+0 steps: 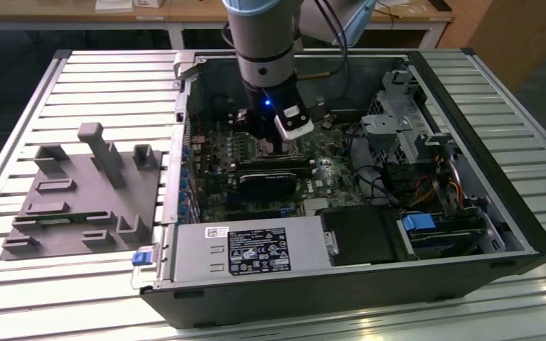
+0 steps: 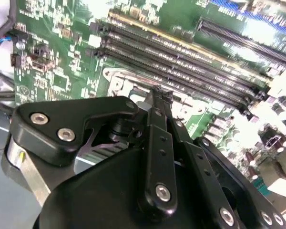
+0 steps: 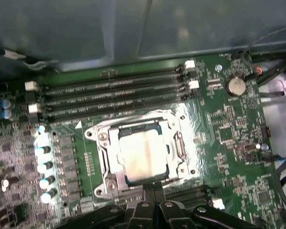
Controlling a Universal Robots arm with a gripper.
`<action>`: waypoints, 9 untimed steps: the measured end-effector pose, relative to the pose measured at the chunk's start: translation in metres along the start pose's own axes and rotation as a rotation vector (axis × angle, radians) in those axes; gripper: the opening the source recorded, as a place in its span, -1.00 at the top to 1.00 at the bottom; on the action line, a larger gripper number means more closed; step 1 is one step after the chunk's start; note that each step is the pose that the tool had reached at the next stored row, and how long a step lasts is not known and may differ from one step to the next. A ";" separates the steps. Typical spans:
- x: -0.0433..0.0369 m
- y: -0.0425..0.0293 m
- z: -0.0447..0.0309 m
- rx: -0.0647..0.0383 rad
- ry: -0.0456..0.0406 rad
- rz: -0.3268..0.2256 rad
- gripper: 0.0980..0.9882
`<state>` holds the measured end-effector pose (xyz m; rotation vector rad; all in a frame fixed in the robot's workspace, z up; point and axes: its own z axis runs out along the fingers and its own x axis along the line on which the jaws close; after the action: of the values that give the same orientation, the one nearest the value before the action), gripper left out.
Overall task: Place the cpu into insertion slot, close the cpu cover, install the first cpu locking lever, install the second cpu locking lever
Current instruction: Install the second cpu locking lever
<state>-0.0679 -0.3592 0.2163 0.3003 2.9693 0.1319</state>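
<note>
In the exterior view the arm stands inside the open computer case (image 1: 500, 234), its tool (image 1: 271, 148) low over the motherboard with the case walls well apart on both sides. In the second wrist view the tool's fingers (image 2: 157, 124) are pressed together at the edge of the cpu socket, beside the memory slots (image 2: 181, 57). In the first wrist view the cpu (image 3: 142, 152), dull silver and square, sits in the insertion slot (image 3: 105, 183) under the closed cpu cover (image 3: 113, 153), just beside the tool.

White printed label (image 1: 259, 250) on the power supply (image 1: 244, 256), its print too small to read

I see the slatted silver metal table (image 1: 83, 78) carrying the open black computer case (image 1: 500, 234) under my gripper (image 1: 271, 145), the grey plastic fixture tray (image 1: 83, 195) lying well aside.
</note>
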 end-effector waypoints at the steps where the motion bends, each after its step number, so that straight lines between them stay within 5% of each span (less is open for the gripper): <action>1: 0.0004 0.0024 0.0002 0.000 0.0001 0.000 0.99; 9: 0.0030 0.0195 0.0015 0.000 0.0008 -0.002 0.99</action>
<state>-0.0668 -0.3394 0.2164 0.2976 2.9703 0.1316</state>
